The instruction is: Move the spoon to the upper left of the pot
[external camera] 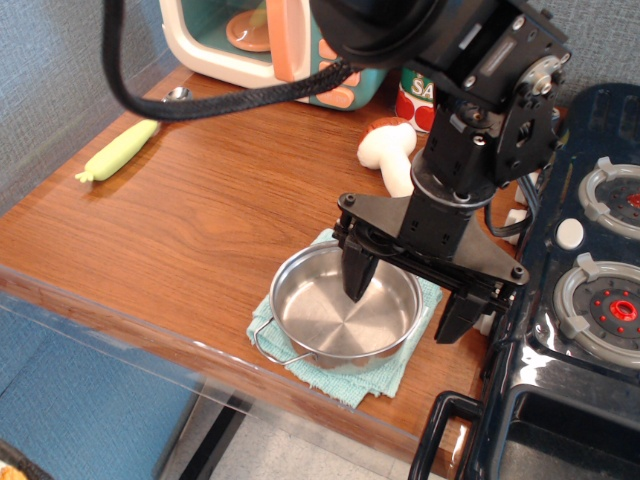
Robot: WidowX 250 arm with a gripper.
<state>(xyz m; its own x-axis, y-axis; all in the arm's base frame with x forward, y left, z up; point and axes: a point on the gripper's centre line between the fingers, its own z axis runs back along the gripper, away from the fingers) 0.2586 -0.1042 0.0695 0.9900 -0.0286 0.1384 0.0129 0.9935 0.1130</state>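
Observation:
The spoon (122,150) lies flat at the far left of the wooden table, with its pale yellow-green handle pointing front-left and its silver bowl (178,95) toward the back. The steel pot (340,325) sits on a teal cloth (335,378) near the front edge, well to the right of the spoon. My gripper (408,300) is open and empty. It hangs over the pot's right half, with the left finger (357,278) inside the rim and the right finger (460,318) outside it.
A white mushroom toy (390,150) and a labelled can (418,98) stand behind the gripper. A toy microwave (250,45) stands at the back. A dark toy stove (590,300) borders the table's right side. A black cable (230,100) hangs across the back left.

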